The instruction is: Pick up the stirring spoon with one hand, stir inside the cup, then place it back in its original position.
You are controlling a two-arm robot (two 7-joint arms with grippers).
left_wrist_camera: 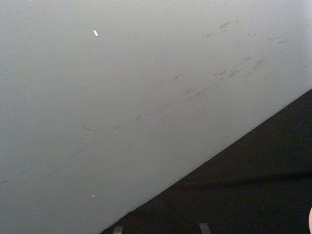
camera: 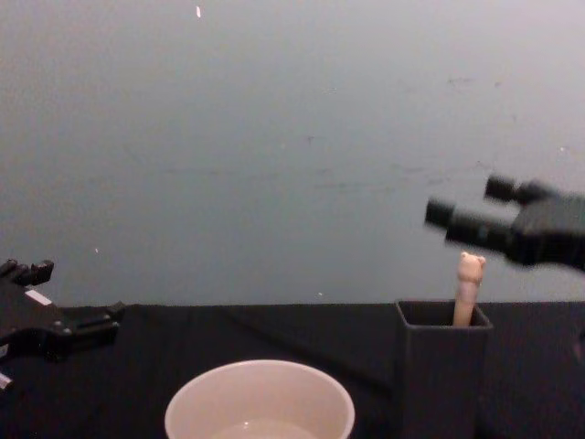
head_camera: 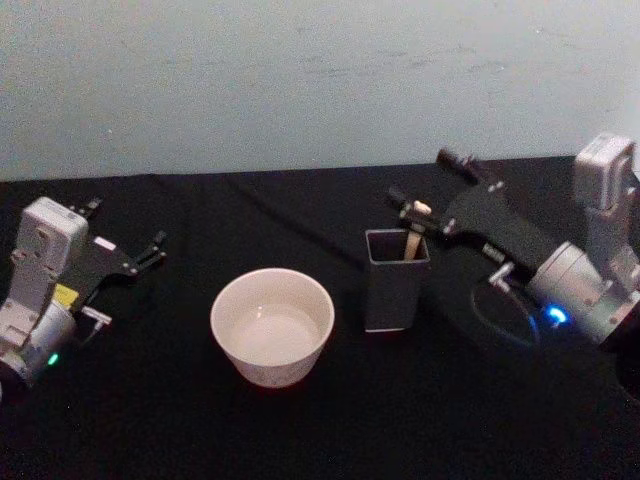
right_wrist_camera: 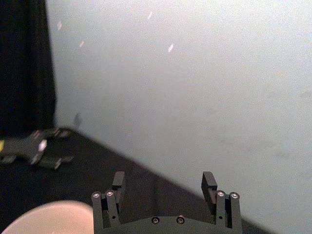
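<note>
Left pincer [head_camera: 125, 235] hovers at the left edge of the black tabletop [head_camera: 300, 430], fingers spread apart, gripping nothing, well apart from the other things. From the chest camera it [camera: 69, 306] hovers well above the cloth.

Cup [head_camera: 272, 325] — wide, round, cream-white — stands near the middle of the tabletop, upright, between the left pincer and the holder. Its inside looks pale and shiny; contents cannot be told. Chest camera shows its rim [camera: 260, 393] low in front.

Holder [head_camera: 397, 280], a tall dark grey square box, stands upright just right of the cup, not touching it. Spoon [head_camera: 413, 237] stands in the holder, leaning at its right side; the pale handle with a small bear head [camera: 470, 285] rises above the rim. Bowl end is hidden inside.

Right pincer [head_camera: 432, 185] hovers above and just right of the bear head — fingers apart, not touching the spoon. Right wrist camera shows both fingers [right_wrist_camera: 118, 183] spread wide.
</note>
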